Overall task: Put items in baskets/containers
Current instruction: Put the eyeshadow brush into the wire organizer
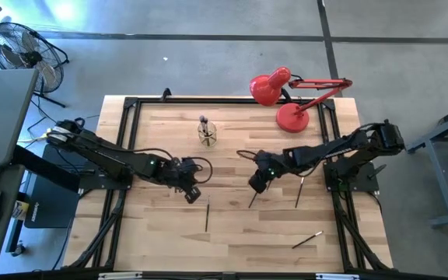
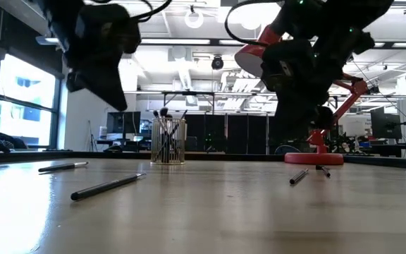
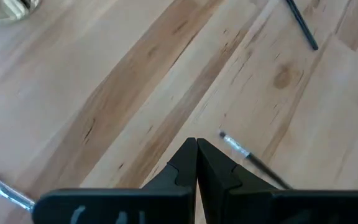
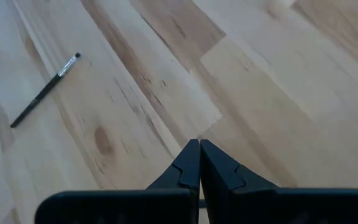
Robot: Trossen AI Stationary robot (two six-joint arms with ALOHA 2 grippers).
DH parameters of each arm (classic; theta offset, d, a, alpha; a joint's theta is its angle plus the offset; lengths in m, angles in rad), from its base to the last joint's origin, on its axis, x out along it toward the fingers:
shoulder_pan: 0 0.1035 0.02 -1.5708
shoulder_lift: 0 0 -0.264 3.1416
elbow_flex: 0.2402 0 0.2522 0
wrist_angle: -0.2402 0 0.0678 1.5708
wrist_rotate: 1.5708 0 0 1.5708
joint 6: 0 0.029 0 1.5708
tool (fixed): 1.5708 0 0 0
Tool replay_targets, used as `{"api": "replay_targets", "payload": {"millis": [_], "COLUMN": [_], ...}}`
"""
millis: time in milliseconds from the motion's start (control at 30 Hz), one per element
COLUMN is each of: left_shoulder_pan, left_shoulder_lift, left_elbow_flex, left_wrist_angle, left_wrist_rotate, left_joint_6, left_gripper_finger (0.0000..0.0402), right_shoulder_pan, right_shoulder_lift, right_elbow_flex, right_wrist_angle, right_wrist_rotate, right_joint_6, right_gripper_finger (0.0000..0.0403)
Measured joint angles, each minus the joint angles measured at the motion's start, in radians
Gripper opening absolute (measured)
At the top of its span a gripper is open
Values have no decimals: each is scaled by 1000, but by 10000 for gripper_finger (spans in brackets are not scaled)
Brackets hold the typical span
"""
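Loose sticks on tabletop [image 1: 162, 233]: six [image 1: 207, 217], [image 1: 253, 200], [image 1: 299, 191], [image 1: 307, 239]. Cup [image 1: 207, 135]: one. Lamp [image 1: 290, 97]: one.

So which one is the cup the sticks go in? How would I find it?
Start at the red lamp at the table's far edge, then look along that edge towards the left arm's side. The small clear cup stands there alone, upright, with dark sticks already poking out of its top. Every other stick lies flat on the wood.
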Motion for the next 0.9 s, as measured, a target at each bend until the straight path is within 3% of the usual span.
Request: {"api": "replay_targets", "payload": {"millis": [133,267,600,900], "left_shoulder_pan": [0,0,1,1], "left_shoulder_lift": [-77,-140,-194,-193], "left_elbow_flex": [-136,-230,-267,-267], "left_wrist_angle": [140,202,187,107], "left_wrist_rotate": [53,78,98,166], "left_joint_6": [43,54,241,341], "left_gripper_finger": [1,0,0,0], "right_shoulder_pan": [45,80,76,124], "right_shoulder_lift": [0,0,17,185], "right_elbow_flex": [53,157,331,458], "right_wrist_angle": [-76,-261,-740,-743], "right_wrist_rotate": [73,161,227,195], "right_joint_6": [102,190,676,810], "right_gripper_finger": [0,0,0,0]}}
